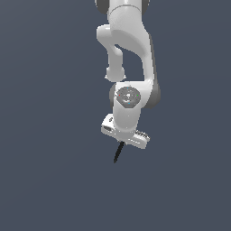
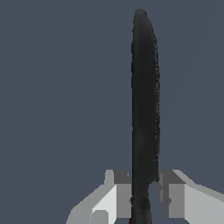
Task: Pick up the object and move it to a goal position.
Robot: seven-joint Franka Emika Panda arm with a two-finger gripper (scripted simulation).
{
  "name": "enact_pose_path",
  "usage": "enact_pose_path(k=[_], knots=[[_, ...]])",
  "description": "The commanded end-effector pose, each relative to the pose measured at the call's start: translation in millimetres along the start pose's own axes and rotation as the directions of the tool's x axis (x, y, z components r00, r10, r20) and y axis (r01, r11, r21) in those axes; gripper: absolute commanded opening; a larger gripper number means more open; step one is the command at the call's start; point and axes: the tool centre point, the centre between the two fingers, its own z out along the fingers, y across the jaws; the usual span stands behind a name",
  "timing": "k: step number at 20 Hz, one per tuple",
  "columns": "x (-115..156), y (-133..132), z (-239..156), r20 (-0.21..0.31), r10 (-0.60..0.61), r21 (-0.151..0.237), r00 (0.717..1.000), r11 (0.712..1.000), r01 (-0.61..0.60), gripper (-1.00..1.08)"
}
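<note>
My white two-fingered claw (image 2: 141, 192) grips the thin black knife near one end; its long axis points down from my fingers. No tabletop edge shows.

backdrop (image 1: 45, 135): plain dark blue-grey, flat, uniform | fills the exterior view on every side | same flat tone fills the wrist view (image 2: 57, 87) | whether floor or wall: cannot tell | other non-task things in view: none visible
</note>
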Motion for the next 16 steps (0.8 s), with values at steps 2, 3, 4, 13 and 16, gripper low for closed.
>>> enact_pose_path(k=[2, 3, 4, 13, 16], knots=[[-2, -25, -30, -0.001, 0.000, 0.000, 1.000, 1.000, 0.000, -1.00], [-3, -31, -37, -0.001, 0.000, 0.000, 1.000, 1.000, 0.000, -1.00], [-3, -37, -44, -0.001, 0.000, 0.000, 1.000, 1.000, 0.000, -1.00], [-3, -64, -75, -0.001, 0.000, 0.000, 1.000, 1.000, 0.000, -1.00], [-3, -66, -76, -0.001, 0.000, 0.000, 1.000, 1.000, 0.000, -1.00]])
